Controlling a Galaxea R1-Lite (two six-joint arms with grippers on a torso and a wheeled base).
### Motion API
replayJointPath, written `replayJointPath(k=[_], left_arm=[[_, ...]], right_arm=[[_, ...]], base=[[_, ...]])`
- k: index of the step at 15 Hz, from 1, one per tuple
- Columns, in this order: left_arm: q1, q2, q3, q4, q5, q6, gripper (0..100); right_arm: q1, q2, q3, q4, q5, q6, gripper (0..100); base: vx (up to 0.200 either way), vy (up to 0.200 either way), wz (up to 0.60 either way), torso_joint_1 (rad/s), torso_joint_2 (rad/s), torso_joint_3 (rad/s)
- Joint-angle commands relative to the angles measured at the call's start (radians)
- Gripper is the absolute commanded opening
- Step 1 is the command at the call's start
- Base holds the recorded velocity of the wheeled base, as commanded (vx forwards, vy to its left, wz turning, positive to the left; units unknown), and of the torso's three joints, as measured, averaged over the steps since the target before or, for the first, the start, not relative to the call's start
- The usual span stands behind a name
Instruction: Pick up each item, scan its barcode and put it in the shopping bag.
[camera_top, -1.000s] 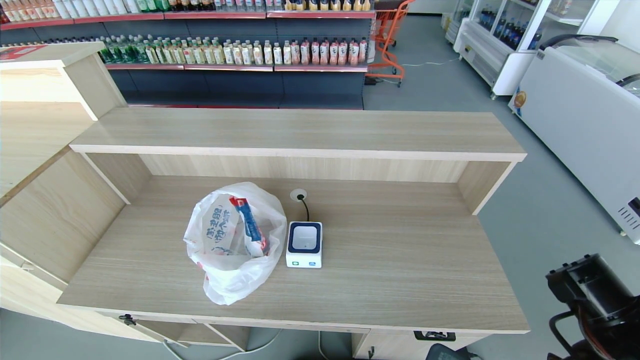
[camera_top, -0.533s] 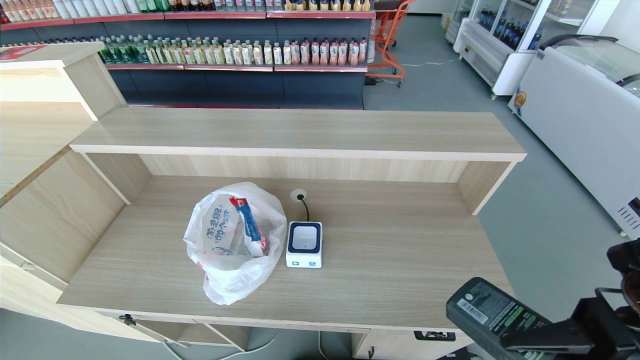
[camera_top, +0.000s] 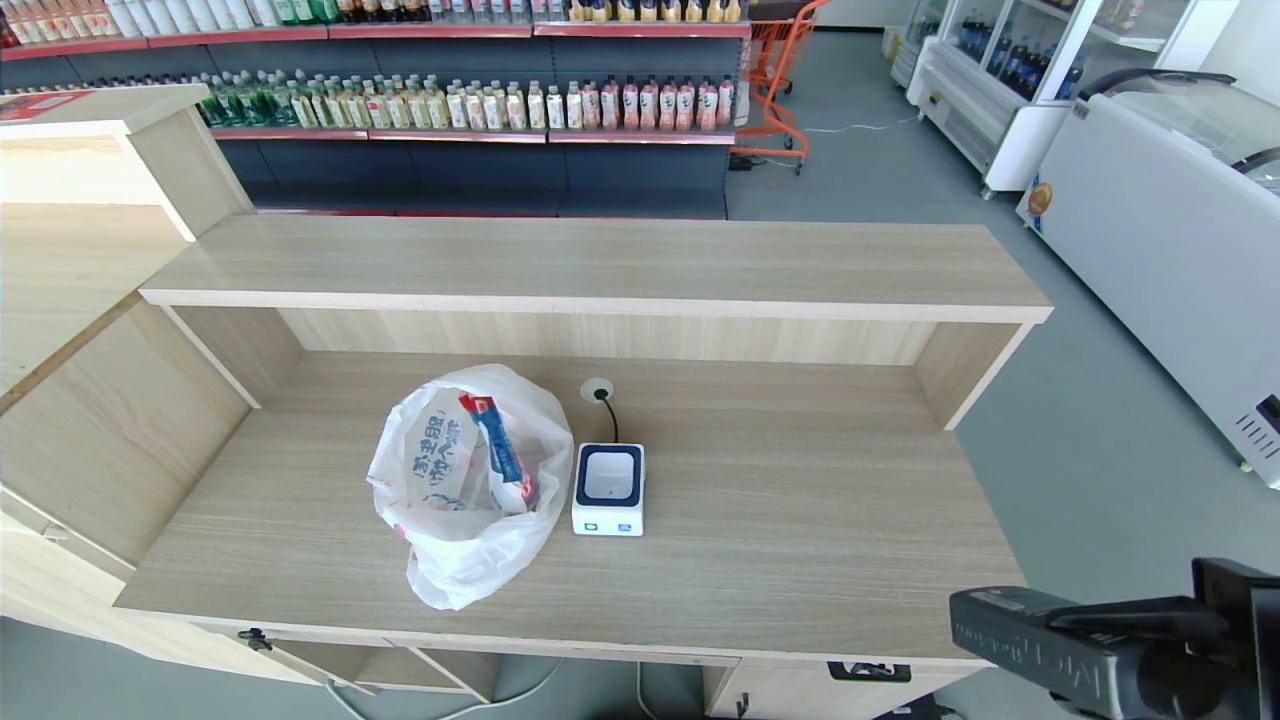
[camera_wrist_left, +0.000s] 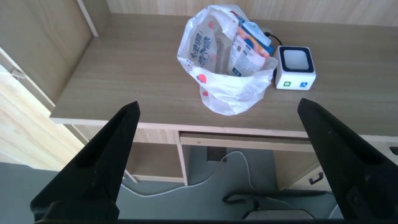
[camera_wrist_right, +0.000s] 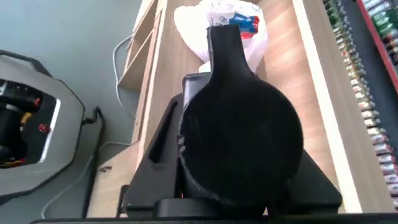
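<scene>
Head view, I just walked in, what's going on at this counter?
A robot is working a checkout. Its right gripper is shut on a black item at the counter's near right corner, well short of the scanner. The bag stands just left of the scanner with packets already inside. The left gripper hangs open and empty in front of the counter.
</scene>
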Motion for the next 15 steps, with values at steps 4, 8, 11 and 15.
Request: replayJointPath(k=[4,8,11,15], left_arm=[[0.000,0.000,0.000,0.000,0.000,0.000,100],[0.000,0.000,0.000,0.000,0.000,0.000,100],[0.000,0.000,0.000,0.000,0.000,0.000,100],[0.000,0.000,0.000,0.000,0.000,0.000,100]], right_arm=[[0.010,0.043,-0.146,-0.131,-0.007,0.670,0],[0.016,0.120,-0.190,-0.465,-0.153,1.569,0],[0.064,0.199,-0.193,-0.629,-0.297,2.072,0],[0.105,0.256,-0.138,-0.694,-0.373,2.379,0]], base=[[0.000,0.000,0.00,0.000,0.00,0.000],[0.000,0.000,0.00,0.000,0.00,0.000],[0.000,0.000,0.00,0.000,0.00,0.000],[0.000,0.000,0.00,0.000,0.00,0.000]])
